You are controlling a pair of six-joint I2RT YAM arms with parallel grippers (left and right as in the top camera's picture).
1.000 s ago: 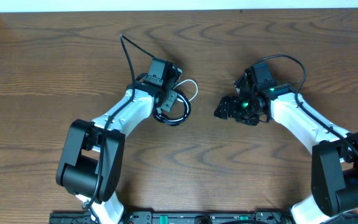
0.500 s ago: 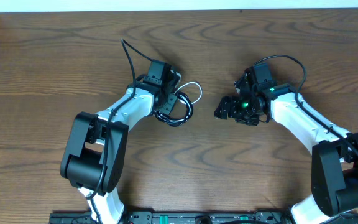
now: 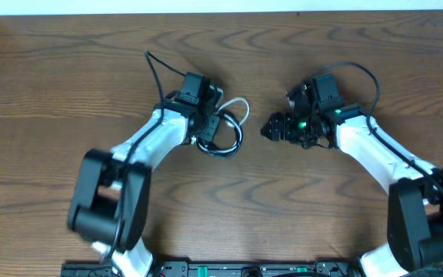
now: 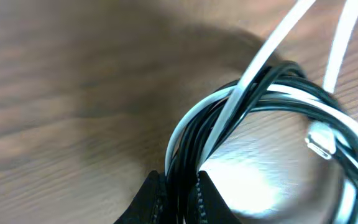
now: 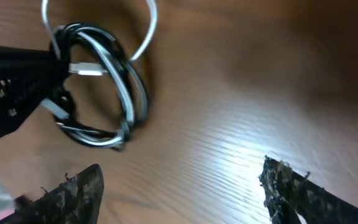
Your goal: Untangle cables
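Overhead view: your left tool (image 3: 204, 131) is clamped on the coiled cables (image 3: 235, 142) near the middle of the desk (image 3: 68, 69). A loop of the white cable (image 3: 247, 110) sticks out at 1 o'clock. The right tool (image 3: 274, 129) sits at 3 o'clock of the coil, apart from it.

Left wrist view: the fingers (image 4: 149, 200) pinch several black and white strands together at 8 o'clock of the coil. A silver plug (image 4: 321, 144) lies against the ring at 3 o'clock. Pull from this grip and you will likely drag the whole coil, or cinch the crossings tighter.

Right wrist view: the right tool is spread wide and empty, with the coil at 10 o'clock. If you close on the ring rather than the free white loop, both tools hold one knot and nothing separates. The plug could also snag.
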